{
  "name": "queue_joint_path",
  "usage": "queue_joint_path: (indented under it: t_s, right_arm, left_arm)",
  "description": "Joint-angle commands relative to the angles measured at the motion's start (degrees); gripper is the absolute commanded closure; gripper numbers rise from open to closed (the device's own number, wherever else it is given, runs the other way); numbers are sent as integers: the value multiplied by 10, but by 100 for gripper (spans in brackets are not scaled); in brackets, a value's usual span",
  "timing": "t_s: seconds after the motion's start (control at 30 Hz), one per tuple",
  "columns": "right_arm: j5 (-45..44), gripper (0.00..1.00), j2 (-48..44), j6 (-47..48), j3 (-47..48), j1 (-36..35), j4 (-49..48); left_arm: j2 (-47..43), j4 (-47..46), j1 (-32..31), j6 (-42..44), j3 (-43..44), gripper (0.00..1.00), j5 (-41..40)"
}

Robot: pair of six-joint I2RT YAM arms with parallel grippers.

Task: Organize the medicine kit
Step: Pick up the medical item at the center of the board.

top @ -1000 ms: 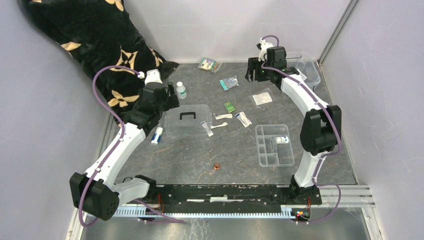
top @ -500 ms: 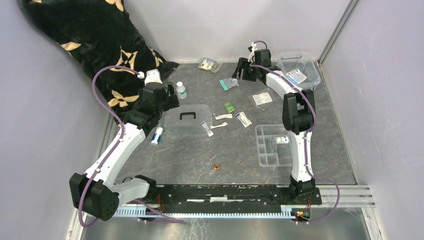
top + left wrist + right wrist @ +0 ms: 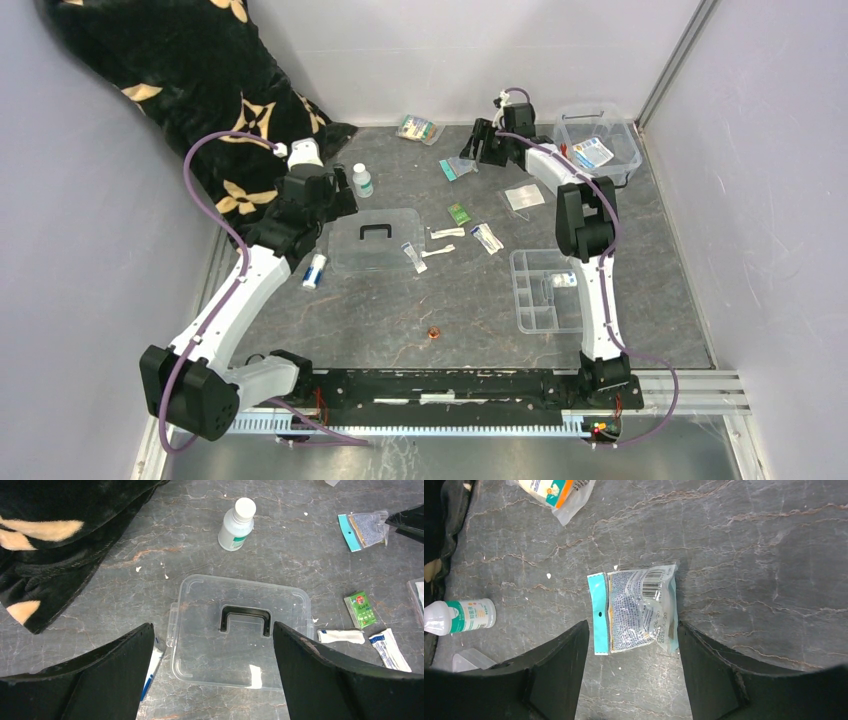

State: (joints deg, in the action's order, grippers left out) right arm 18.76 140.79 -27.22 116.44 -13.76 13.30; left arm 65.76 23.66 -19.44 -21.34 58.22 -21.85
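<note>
Our left pincer (image 3: 211,630) hangs wide apart above the clear lid (image 3: 240,652) near the left edge of the surface (image 3: 470,300). Our right pincer (image 3: 633,627), also apart, hangs over a teal-topped packet (image 3: 639,607) near the far edge. We see the medicine kit (image 3: 628,148) in the far right corner.

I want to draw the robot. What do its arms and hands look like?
The left arm and right arm are slim white tubes with chunky black joints and a looping purple cable each. The left hand and right hand have two broad black fingers each.
</note>
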Motion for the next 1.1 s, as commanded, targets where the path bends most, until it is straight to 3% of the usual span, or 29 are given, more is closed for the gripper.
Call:
queue_joint_path:
  t_s: [0.0, 0.4, 1.07]
  right_arm:
    - [-5, 28, 18, -9, 38, -1, -27]
    - [10, 31, 53, -32, 42, 0, -33]
    - [24, 78, 18, -22, 7, 2, -57]
  left_arm:
    - [2, -12, 9, 25, 10, 6, 12]
    - [0, -12, 19, 23, 9, 6, 26]
    - [3, -12, 32, 21, 11, 6, 36]
